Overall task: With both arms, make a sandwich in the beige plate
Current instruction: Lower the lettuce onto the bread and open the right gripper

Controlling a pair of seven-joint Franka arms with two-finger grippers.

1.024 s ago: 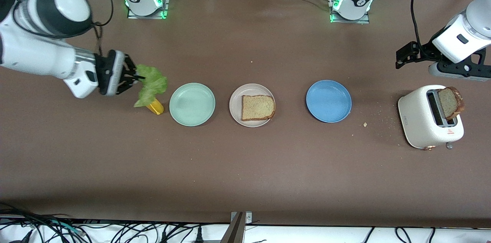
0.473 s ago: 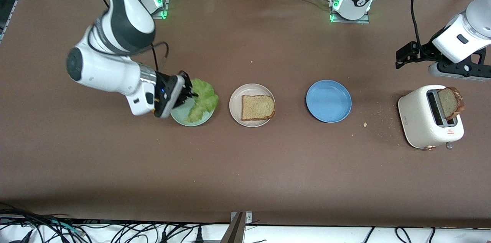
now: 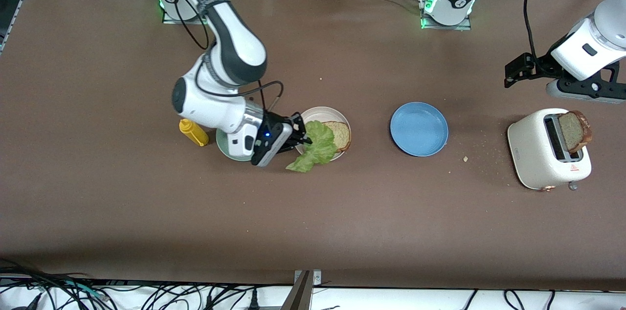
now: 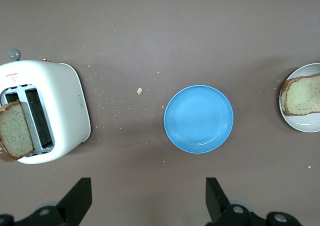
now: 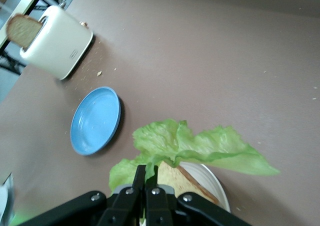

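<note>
a lettuce leaf is pinched in the closed right gripper over the bread slice on the beige plate. the left gripper is held wide open, empty, above the table near the toaster, waiting.

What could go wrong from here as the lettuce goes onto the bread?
1. The lettuce leaf, pinched in the shut right gripper, overhangs the beige plate's rim toward the front camera; released now, it may droop onto the table rather than cover the bread slice.
2. The second slice leans out of the toaster; the waiting, open left gripper could knock it.
</note>
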